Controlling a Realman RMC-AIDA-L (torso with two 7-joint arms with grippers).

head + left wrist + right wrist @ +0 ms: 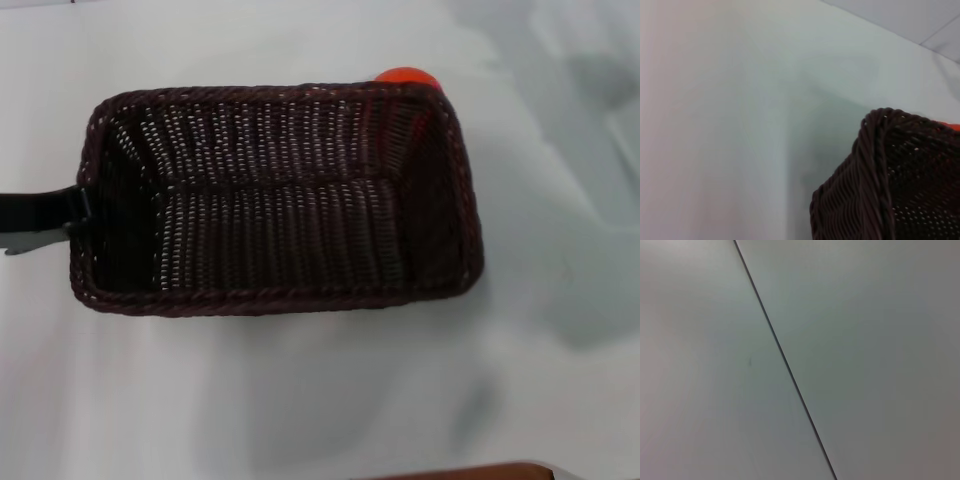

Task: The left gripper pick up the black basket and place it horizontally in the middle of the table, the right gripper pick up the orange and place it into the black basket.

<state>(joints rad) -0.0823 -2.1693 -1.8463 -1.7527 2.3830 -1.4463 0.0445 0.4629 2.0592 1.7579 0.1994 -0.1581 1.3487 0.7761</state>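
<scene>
The black basket (270, 200) fills the middle of the head view, long side across, open side up and empty. Its soft shadow lies lower on the white table (300, 400), so it looks raised off the surface. My left gripper (82, 215), a flat black bar coming in from the left, is shut on the basket's left short rim. The orange (405, 75) peeks out behind the basket's far right corner, mostly hidden. In the left wrist view a basket corner (880, 190) shows, with a sliver of the orange (953, 126) beyond it. My right gripper is out of view.
A brown edge (470, 470) shows at the bottom of the head view. The right wrist view shows only pale flat surface crossed by a thin dark seam (785, 360).
</scene>
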